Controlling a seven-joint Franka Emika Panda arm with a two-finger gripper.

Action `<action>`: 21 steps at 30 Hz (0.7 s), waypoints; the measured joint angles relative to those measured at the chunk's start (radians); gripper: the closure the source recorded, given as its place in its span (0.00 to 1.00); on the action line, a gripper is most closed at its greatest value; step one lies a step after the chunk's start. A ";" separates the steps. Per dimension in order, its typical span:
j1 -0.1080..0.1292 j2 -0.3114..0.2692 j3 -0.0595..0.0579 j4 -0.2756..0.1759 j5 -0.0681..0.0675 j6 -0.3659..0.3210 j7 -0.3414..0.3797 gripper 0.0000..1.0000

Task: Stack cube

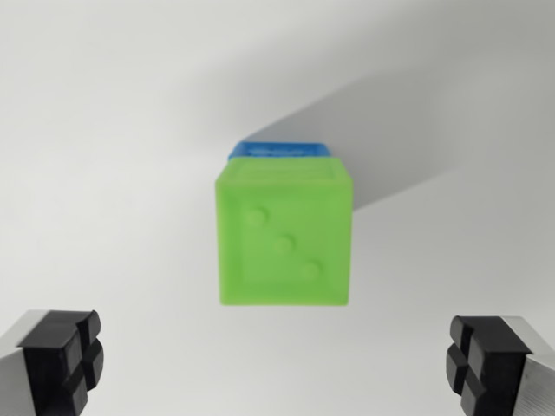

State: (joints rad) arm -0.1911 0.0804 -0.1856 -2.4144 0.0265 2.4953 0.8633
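The left finger pad (61, 360) sits low and wide. In the middle, a green cube (284, 234) rests on a blue cube (280, 149), apparently already stacked, on the white table (104, 173). The right pad (486, 360) mirrors the left. The gripper (276, 364) hangs released, empty, straight above, likely clear of the stack.

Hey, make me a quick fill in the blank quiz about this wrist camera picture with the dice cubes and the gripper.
1. The green cube shows ____ raised dots on the face toward the camera.
2. The cube peeking out from behind it is ____ in colour.
3. The gripper holds nothing; its fingers are spread ____.

Missing words: three; blue; open
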 joint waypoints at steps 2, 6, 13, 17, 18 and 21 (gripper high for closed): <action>0.000 -0.018 0.000 0.004 -0.006 -0.023 0.004 0.00; 0.000 -0.051 -0.001 0.012 -0.016 -0.063 0.012 0.00; -0.001 -0.107 -0.001 0.036 -0.030 -0.140 0.022 0.00; -0.001 -0.137 -0.001 0.053 -0.037 -0.187 0.027 0.00; -0.001 -0.144 -0.001 0.058 -0.038 -0.199 0.028 0.00; -0.001 -0.165 -0.001 0.073 -0.042 -0.234 0.032 0.00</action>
State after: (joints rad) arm -0.1917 -0.0848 -0.1862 -2.3419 -0.0150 2.2616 0.8950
